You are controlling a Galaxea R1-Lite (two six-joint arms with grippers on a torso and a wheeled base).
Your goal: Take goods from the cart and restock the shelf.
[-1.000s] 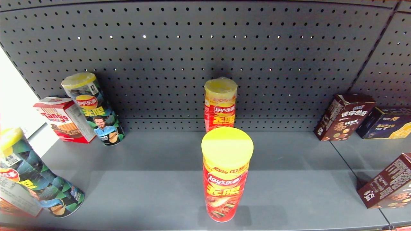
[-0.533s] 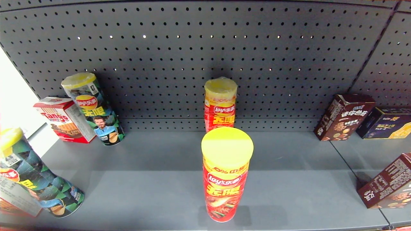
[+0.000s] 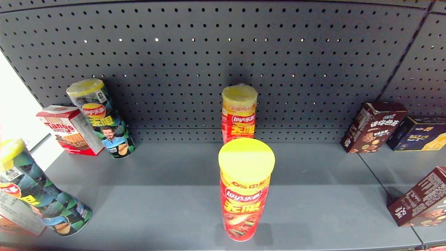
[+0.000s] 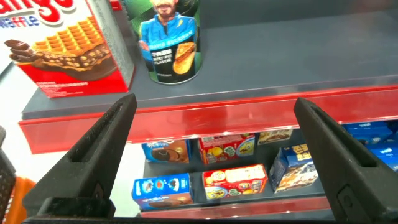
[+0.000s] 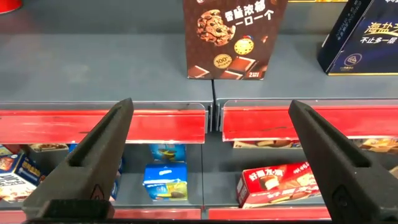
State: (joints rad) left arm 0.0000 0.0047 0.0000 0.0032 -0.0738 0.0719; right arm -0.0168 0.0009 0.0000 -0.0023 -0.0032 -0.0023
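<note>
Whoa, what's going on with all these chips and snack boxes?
A robot is restocking a snack shelf. Right now both grippers are open and hold nothing. The left gripper hangs in front of the shelf's front edge near the wafer box, and the right gripper near a brown cookie box. In the middle, the front red can stands upright ahead of the rear red can. A green chip can stands at the left.

Grey shelf [image 3: 167, 198] is backed by a dark pegboard panel [image 3: 223, 52]. Its front edge is trimmed with a red rail [image 4: 249, 115].
</note>
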